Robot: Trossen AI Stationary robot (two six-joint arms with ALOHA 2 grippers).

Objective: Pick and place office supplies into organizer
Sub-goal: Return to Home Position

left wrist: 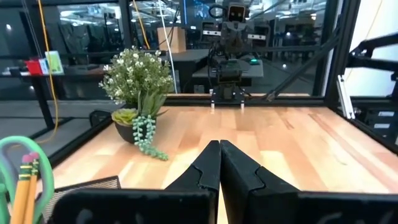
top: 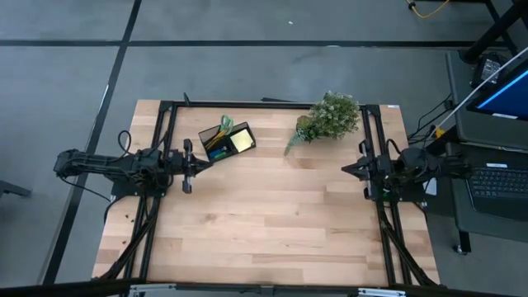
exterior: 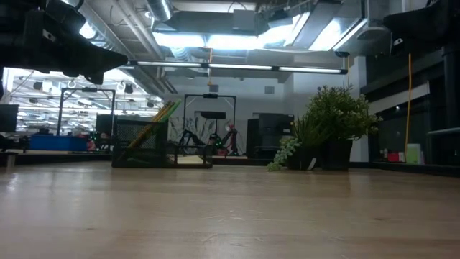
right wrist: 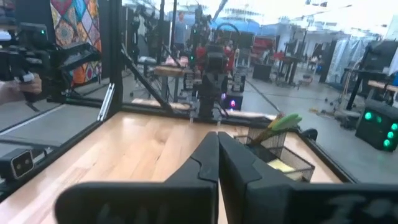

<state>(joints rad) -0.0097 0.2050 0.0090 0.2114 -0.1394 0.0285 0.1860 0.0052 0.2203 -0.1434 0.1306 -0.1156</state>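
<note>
The pale wood table (exterior: 230,216) fills the lower half of the low view. Midway up the high view, the left hand (top: 198,162) lies left of centre and the right hand (top: 346,169) right of centre, well apart. Each is clenched, its fingers pressed together and grasping nothing. Beyond the left hand, in the upper middle of the high view, stands the organizer (top: 227,140). Green-handled scissors (top: 225,124) and yellow pencils (left wrist: 25,183) stick up from it, and a sticky-note pad (top: 242,141) lies in its right-hand compartment. A plant (top: 330,117) stands to the organizer's right, apart from it, at the table's far edge.
</note>
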